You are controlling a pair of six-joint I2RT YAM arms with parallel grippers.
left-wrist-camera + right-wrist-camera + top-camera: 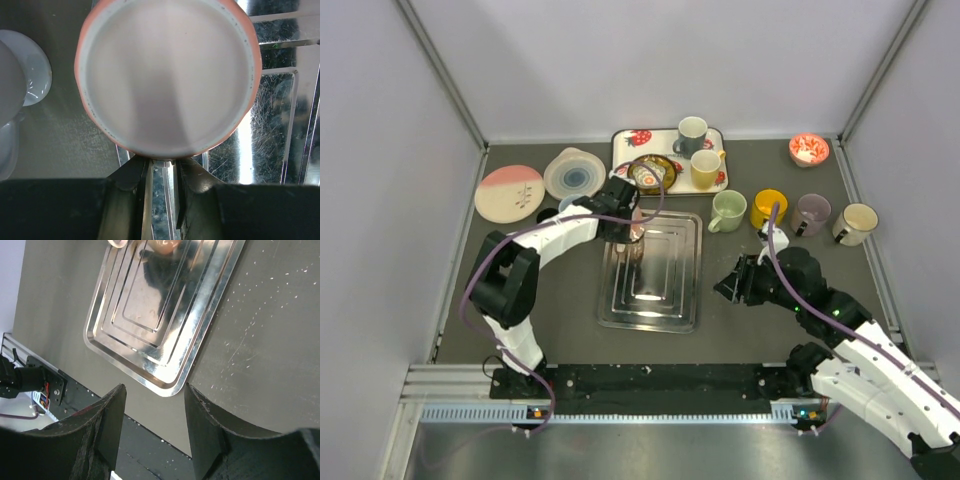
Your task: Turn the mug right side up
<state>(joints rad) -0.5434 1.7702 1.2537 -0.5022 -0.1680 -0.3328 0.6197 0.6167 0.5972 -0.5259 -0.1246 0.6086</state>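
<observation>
Left gripper point(162, 172) pinches the mug point(167, 75) by its handle at the far-left corner of the tray point(670, 290), pale underside showing; right gripper point(155, 390) hangs spread over the desk point(260, 340), right of it.

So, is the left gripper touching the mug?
Touching. The left wrist view shows the fingers of the left gripper meeting the near edge of the mug, with no gap between.
</observation>
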